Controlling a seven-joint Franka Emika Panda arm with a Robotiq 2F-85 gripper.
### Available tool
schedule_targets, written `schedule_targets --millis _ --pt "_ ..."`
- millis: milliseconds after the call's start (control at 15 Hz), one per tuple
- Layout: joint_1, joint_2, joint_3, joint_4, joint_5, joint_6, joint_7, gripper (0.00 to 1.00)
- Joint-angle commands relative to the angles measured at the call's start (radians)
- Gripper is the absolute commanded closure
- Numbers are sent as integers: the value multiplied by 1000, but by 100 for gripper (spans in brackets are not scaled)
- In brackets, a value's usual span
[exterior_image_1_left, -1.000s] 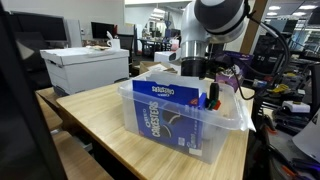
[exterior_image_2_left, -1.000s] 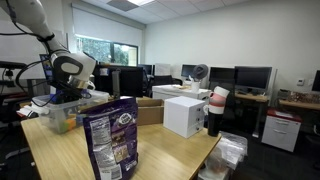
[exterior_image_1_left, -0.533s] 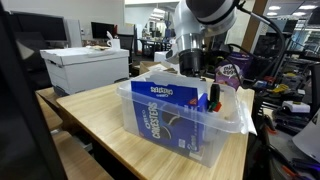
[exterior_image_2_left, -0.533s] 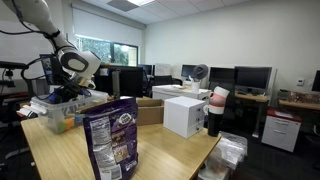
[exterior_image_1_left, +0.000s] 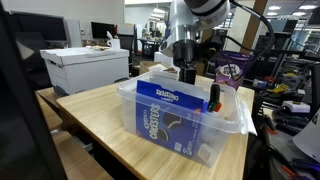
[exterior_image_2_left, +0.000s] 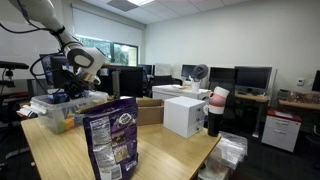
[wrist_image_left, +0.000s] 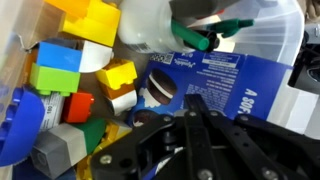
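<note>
Currently, in an exterior view, a white box (exterior_image_1_left: 85, 65) stands at the left end of the wooden table (exterior_image_1_left: 95, 122). Right of it sits the clear bin (exterior_image_1_left: 230, 128), with the blue package (exterior_image_1_left: 168, 115) upright against its near wall. Your gripper (exterior_image_1_left: 187, 76) hangs just above the bin's far side, fingers pressed together. In the wrist view, toy blocks (wrist_image_left: 75, 60) lie left of that package.
</note>
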Motion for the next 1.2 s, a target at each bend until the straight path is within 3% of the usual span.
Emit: schedule_targets --millis 0,533,1133 --pt "-8 3 6 25 22 -16 22 99" --pt "-7 7 16 21 67 -24 -9 100" --pt "8 10 24 -7 110 115 -14 100"
